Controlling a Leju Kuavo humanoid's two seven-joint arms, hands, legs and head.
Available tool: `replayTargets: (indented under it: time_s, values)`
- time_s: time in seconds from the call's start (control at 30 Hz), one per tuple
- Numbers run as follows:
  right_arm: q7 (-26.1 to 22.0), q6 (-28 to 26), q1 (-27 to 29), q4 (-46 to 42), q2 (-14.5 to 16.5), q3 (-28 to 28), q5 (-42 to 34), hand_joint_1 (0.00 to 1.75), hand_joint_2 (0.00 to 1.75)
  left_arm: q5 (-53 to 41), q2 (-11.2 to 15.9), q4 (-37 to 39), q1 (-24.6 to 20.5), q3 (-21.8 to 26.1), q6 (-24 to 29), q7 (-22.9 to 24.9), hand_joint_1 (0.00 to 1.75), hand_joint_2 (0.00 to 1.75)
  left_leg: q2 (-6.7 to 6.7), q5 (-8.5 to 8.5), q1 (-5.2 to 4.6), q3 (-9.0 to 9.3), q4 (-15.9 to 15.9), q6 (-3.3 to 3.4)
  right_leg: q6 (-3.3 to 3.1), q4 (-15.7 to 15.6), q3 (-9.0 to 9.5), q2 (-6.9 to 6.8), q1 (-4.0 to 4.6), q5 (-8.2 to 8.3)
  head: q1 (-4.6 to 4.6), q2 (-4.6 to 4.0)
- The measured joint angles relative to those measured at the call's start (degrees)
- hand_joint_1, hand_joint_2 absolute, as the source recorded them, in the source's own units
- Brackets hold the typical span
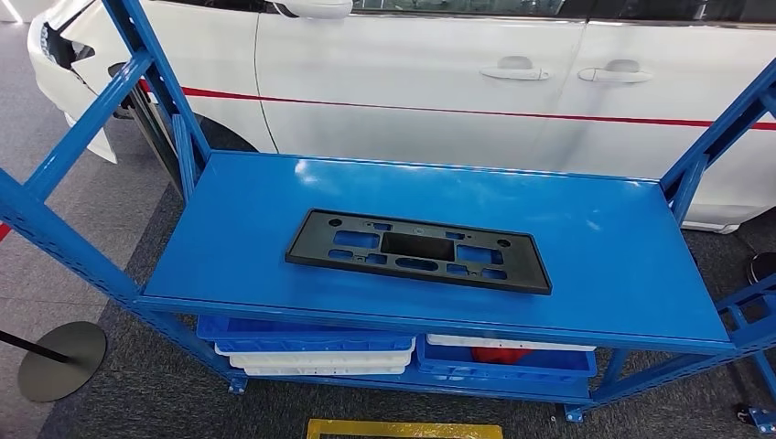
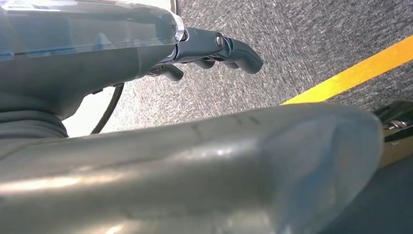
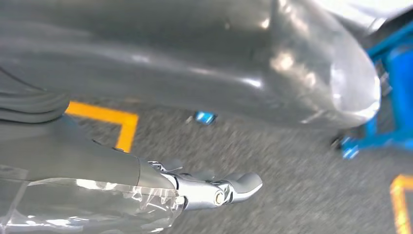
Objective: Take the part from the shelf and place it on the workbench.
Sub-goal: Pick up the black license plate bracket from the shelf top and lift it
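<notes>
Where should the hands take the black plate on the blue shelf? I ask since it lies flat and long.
Probably by the two short ends of the black plate, one hand from each side: it lies flat and wide across the shelf, its ends clear of the posts.

Left hand (image 2: 214, 51) hanging, fingers (image 2: 243, 56) loosely curled, right hand (image 3: 204, 190) tilted and moving, both empty

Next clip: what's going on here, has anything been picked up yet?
Nothing is being handled yet. A flat black plastic frame with cutouts lies untouched on the top of the blue metal shelf, with a white car behind. The left hand hangs and the right hand moves over grey carpet with yellow floor tape, holding nothing. Blue and white trays sit on the lower shelf.
</notes>
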Motion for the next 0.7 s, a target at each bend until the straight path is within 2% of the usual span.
replayTargets:
  time_s: [0.13,0.33,0.5,0.7]
  values:
    - [0.48,5.90,-0.58,-5.59,1.67,3.25,-3.24,0.00,0.00,0.32,0.00,0.00,0.00,-0.33,0.20,-0.23,0.00,0.00,0.01,0.03,0.00,0.02,0.00,0.02,0.00,0.00,0.01,-0.01,0.00,0.00,0.00,0.00]
    - [5.62,11.84,0.53,-18.47,6.01,10.33,-12.20,0.00,0.00,0.65,0.00,0.00,-0.14,-0.95,0.25,-0.83,0.00,0.00,0.01,0.04,0.00,0.02,0.00,0.03,0.00,0.02,-0.03,-0.01,0.00,0.00,0.00,0.00]
    - [8.05,13.62,2.58,-28.80,8.89,16.96,-18.24,0.00,0.00,1.27,-0.01,0.00,-0.23,-1.02,0.04,-0.87,0.00,0.00,0.01,0.04,0.00,0.00,0.00,0.03,-0.01,0.05,-0.05,0.00,0.00,0.00,0.00,0.00]
    - [8.77,13.81,4.35,-36.30,10.38,22.57,-21.98,0.00,0.00,1.66,-0.13,0.00,-0.22,-1.24,-0.05,-0.88,0.00,0.00,0.01,0.04,0.00,0.00,0.00,0.03,-0.01,0.05,-0.05,0.00,0.00,0.00,0.00,0.00]
